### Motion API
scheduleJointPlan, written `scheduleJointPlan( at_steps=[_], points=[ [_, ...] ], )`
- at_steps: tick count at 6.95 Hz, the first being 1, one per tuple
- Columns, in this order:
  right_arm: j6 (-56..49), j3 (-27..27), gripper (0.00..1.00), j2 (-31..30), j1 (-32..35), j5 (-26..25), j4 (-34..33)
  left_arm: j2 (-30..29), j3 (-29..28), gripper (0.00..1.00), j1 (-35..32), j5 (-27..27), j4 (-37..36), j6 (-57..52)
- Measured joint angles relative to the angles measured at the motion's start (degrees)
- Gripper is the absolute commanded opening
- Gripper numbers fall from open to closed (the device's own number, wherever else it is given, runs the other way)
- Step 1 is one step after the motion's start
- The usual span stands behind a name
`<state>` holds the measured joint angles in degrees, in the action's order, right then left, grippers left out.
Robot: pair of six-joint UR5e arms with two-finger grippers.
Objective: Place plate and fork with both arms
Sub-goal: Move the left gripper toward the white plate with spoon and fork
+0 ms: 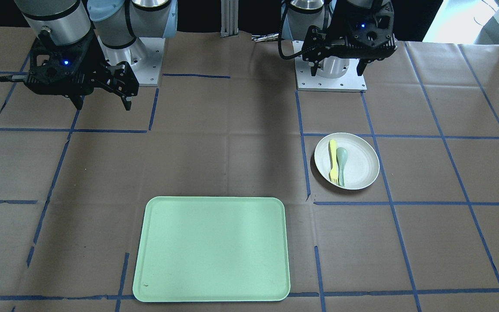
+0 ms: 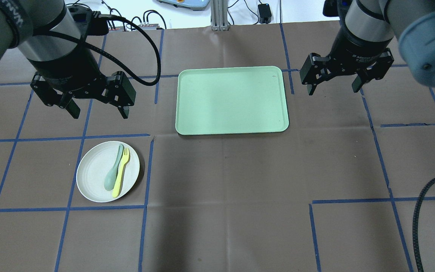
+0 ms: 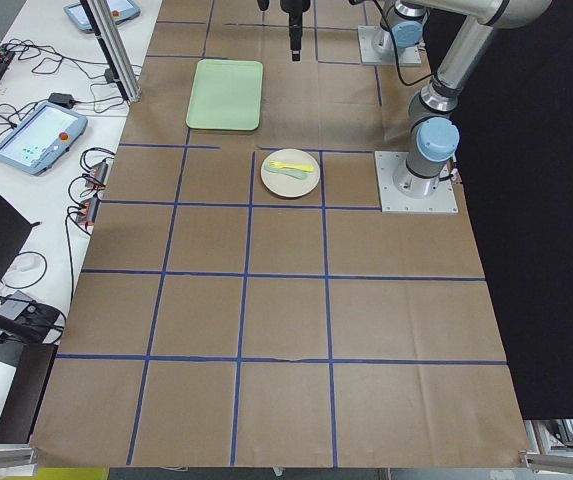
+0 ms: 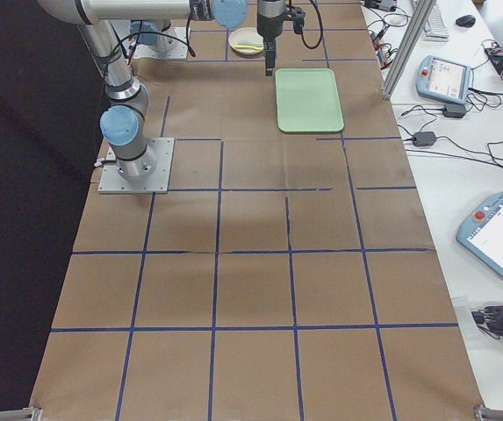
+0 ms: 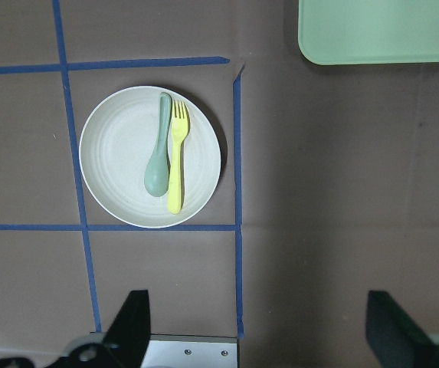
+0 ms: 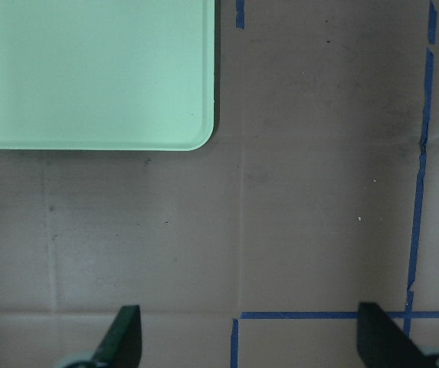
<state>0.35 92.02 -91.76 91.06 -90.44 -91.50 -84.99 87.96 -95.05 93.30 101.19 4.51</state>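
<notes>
START CONDITION: NOTHING PLACED

Work surface: a table (image 2: 221, 181) covered in brown paper and divided into squares by blue tape (image 2: 51, 138). On the left, the left gripper (image 2: 99, 112) hangs above the table, jaws spread, holding nothing. Just nearer the robot, the plate (image 2: 93, 177) rests on the paper. The fork (image 2: 121, 173) lies on it, side by side with a spoon (image 2: 111, 177). At centre, the tray (image 2: 232, 100) lies flat, well apart from the plate. On the right, the right gripper (image 2: 333, 90) hangs beside the tray, jaws spread, holding nothing.

Assessment: no step is complete. Plate and fork both remain to be grasped and placed, probably on the tray.
</notes>
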Motion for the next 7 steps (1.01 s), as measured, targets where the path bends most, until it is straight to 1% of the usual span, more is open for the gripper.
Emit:
scheduleJointPlan(
  at_steps=[1,3,7],
  points=[
    [0.0,0.0,1.00,0.0,0.0,0.0,0.0,0.0,0.4,1.00,0.0,-0.8,0.0,-0.1],
    [0.0,0.0,1.00,0.0,0.0,0.0,0.0,0.1,1.1,1.00,0.1,-4.1,0.0,-0.8],
    [0.0,0.0,1.00,0.0,0.0,0.0,0.0,0.2,1.3,1.00,0.1,-4.6,0.0,-0.9]
  ],
)
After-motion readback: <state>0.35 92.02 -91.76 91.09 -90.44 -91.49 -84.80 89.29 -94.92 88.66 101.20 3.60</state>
